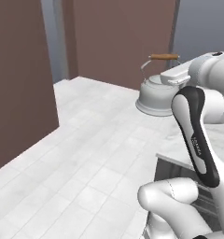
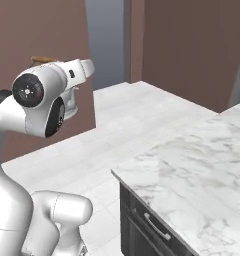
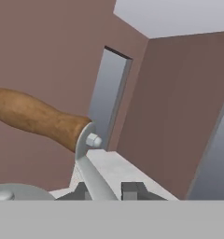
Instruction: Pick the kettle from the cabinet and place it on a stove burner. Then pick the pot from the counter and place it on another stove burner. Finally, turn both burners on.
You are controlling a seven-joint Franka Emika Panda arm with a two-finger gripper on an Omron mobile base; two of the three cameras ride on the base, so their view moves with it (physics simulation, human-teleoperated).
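Gripping the wire handle of the kettle just below its brown wooden top, the fingers are clenched on the wire. The kettle hangs in the air above the white tiled floor, beside the marble surface, held clear of both.

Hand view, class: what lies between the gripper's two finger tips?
The kettle's wire handle arm runs up between the gripper's tips to its wooden grip.
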